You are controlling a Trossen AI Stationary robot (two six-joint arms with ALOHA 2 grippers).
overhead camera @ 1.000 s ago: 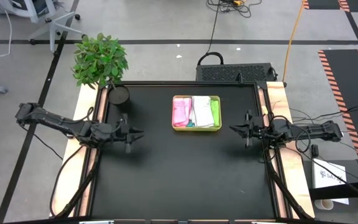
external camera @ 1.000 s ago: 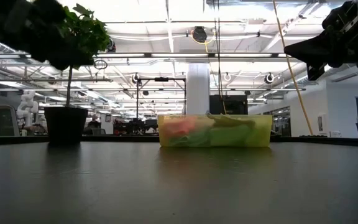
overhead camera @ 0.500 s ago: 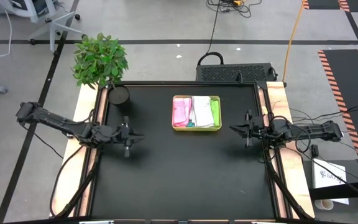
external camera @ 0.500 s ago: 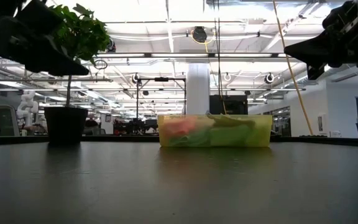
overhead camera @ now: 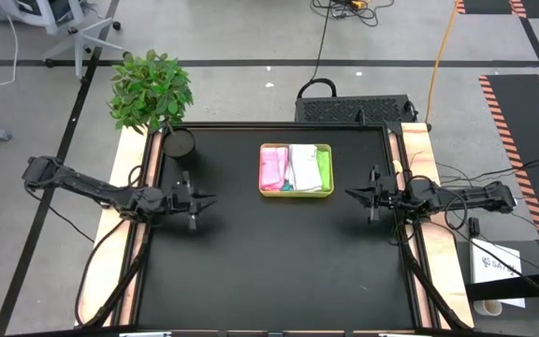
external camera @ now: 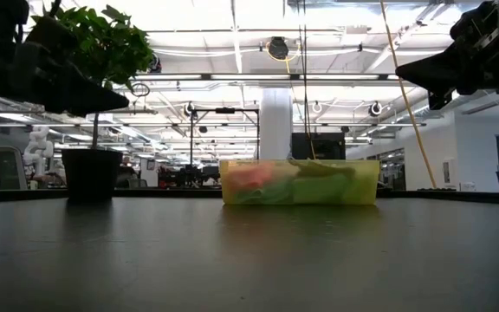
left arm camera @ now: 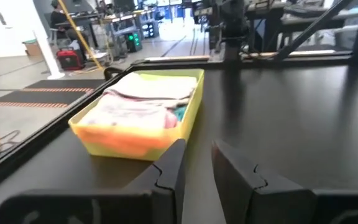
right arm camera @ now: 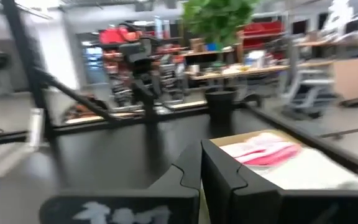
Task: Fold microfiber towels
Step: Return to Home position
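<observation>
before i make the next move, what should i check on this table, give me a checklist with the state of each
1. All five towels in the tray: cannot tell. The pink towel, white towel and lime green towel lie folded side by side, and a teal edge shows; no light blue is visible.
2. No towel loose on the table: ok.
3. Left gripper empty: ok. It hovers over the table's left side, fingers slightly apart.
4. Right gripper empty: ok. It hovers near the table's right edge, fingers together.
5. Tray apart from both grippers: ok.
6. Plant pot apart from the left arm: ok, at the far left corner.
</observation>
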